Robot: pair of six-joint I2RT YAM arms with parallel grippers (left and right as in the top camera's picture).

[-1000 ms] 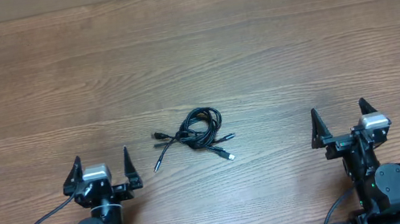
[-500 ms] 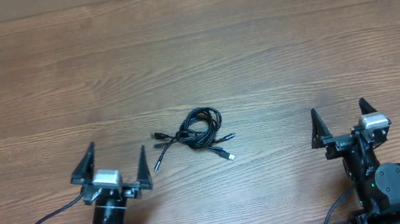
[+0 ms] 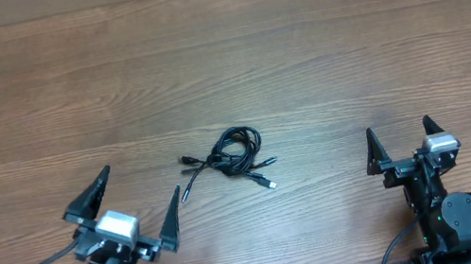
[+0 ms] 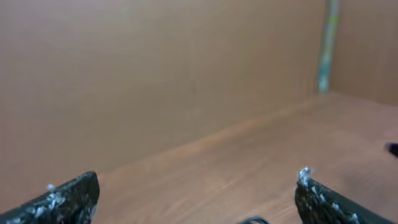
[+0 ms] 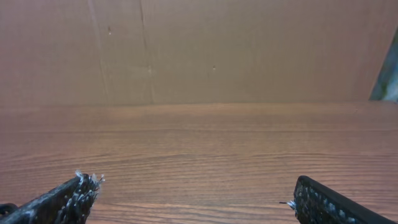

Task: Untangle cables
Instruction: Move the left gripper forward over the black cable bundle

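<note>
I have the tangle of thin black cables (image 3: 232,158) lying on the brown wood-grain table (image 3: 318,51), a little left of centre between my two arms and slightly farther out than either pincer. It is a tight bunch of loops with loose ends trailing out. Two plugged ends point left, one drops toward the lower left, and one silver-tipped plug sticks out at the lower right. Nothing touches the bunch.

The left gripper (image 3: 142,180), a black two-finger pincer, sits near the bunch on its left and is angled toward it. Its jaws are spread wide with nothing between them. Its wrist camera is blurred. The black fingers (image 4: 62,200) frame bare wood, and a dark sliver shows at the bottom edge between them, but I cannot tell what it is.

The right gripper (image 3: 398,127) is well apart from the cables on the other side and points straight away from its base. Its jaws are also wide apart and empty. Through its wrist camera I see the fingertips (image 5: 68,202) framing bare tabletop and a plain brown board wall (image 5: 199,50) behind it.
</note>
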